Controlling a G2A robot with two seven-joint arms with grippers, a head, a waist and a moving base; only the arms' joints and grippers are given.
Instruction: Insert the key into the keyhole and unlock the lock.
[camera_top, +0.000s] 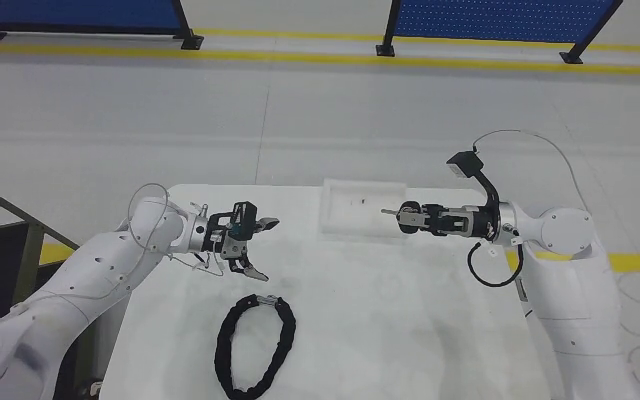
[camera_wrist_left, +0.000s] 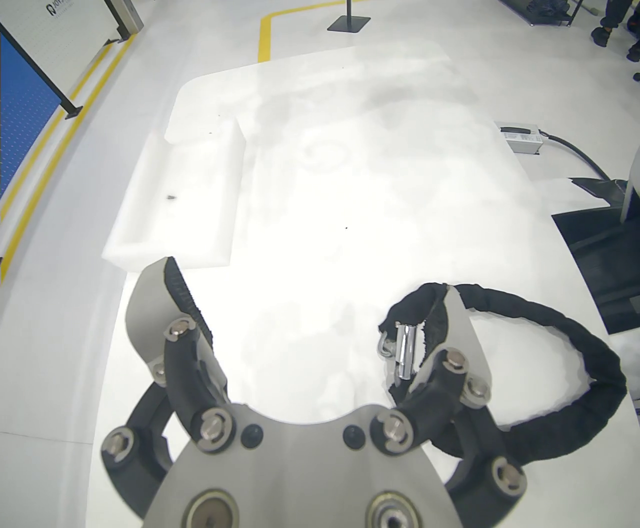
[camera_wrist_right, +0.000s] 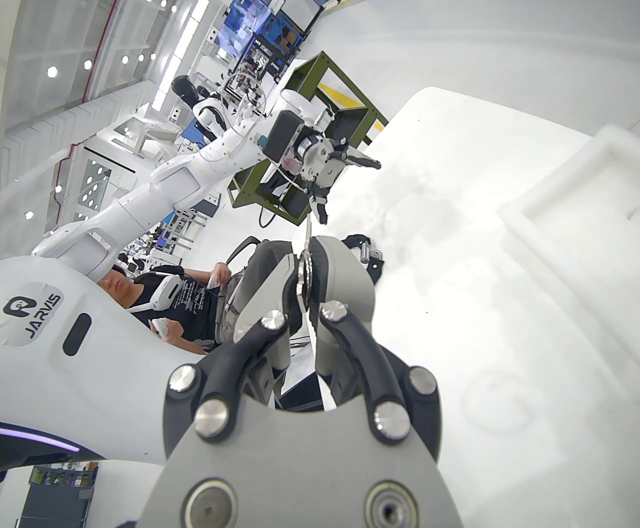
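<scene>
Chain lock (camera_top: 286, 330): lies looped on worktop (camera_top: 400, 320), nr front edge, left of centre. Metal barrel (camera_wrist_left: 405, 350) sits at the loop's far end.
L gripper (camera_top: 268, 249): above worktop just beyond lock, jaws wide apart, nothing held.
R gripper (camera_top: 400, 215): jaws clamped on key (camera_wrist_right: 306, 235), blade pointing toward L gripper.
Foam tray (camera_top: 360, 184): at far edge, under R gripper tip.

1. Bright, even overhead light fills every view; round ceiling lamps (camera_wrist_right: 52, 71) stand in rows in the right wrist view.
2. The glossy white counter (camera_top: 400, 310) glares and is nearly washed out in the left wrist view.
3. The white foam tray (camera_wrist_left: 175, 210) holds only faint, soft shadow inside its walls.
4. The chrome lock cylinder (camera_wrist_left: 405, 350) carries bright highlights.
5. Both wrist views bow straight lines near the edges, such as the yellow floor stripe (camera_wrist_left: 265, 40).
</scene>
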